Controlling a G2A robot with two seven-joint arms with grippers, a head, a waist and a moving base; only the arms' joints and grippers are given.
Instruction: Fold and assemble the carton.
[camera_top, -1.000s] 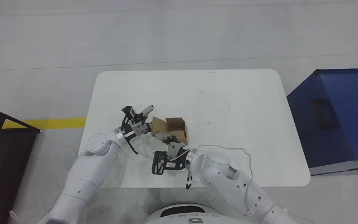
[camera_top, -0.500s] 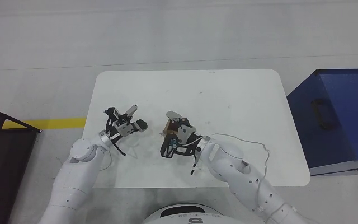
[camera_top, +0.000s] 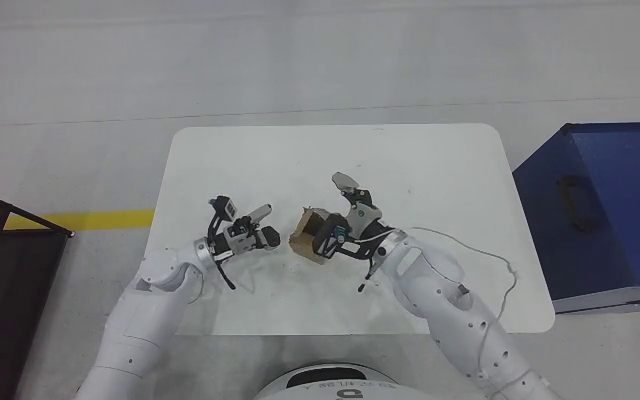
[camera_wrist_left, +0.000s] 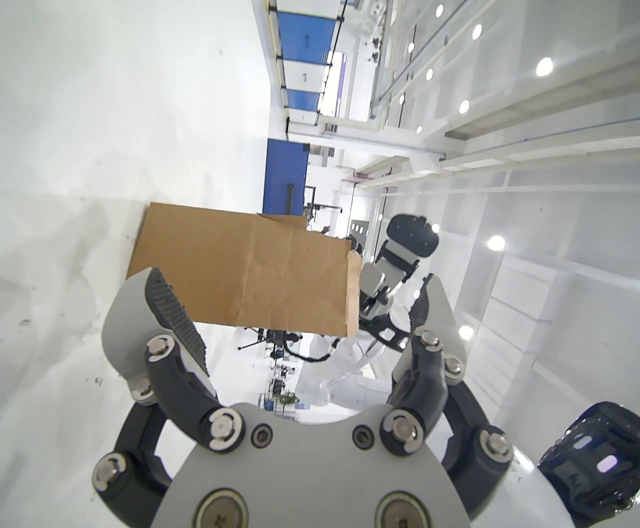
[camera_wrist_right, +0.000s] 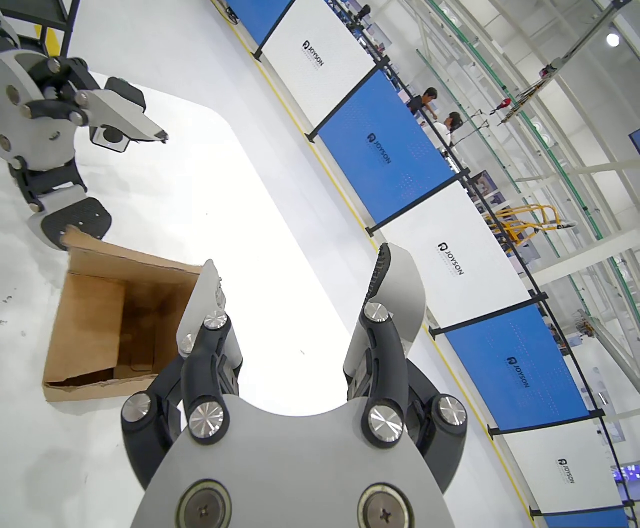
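Note:
A brown carton (camera_top: 307, 246) stands upright on the white table (camera_top: 420, 170), between my two grippers. Its open mouth (camera_wrist_right: 115, 320) faces up. My right gripper (camera_wrist_right: 300, 285) is open; one of its fingers (camera_wrist_right: 205, 295) stands at the mouth's rim. In the top view the right gripper (camera_top: 338, 210) is just right of the carton. My left gripper (camera_top: 267, 226) is open, close to the carton's closed brown side (camera_wrist_left: 240, 270). From the right wrist view the left gripper (camera_wrist_right: 120, 180) has one dark pad (camera_wrist_right: 80, 220) just short of the carton's far corner.
A blue bin (camera_top: 590, 215) stands off the table's right side and a black frame (camera_top: 25, 270) off its left. A thin cable (camera_top: 470, 250) trails from the right arm. The table's far half is bare.
The left gripper drew back to the left, then returned to the carton. The right gripper came up from the table's near edge to the carton's right side. The carton turned and shifted slightly.

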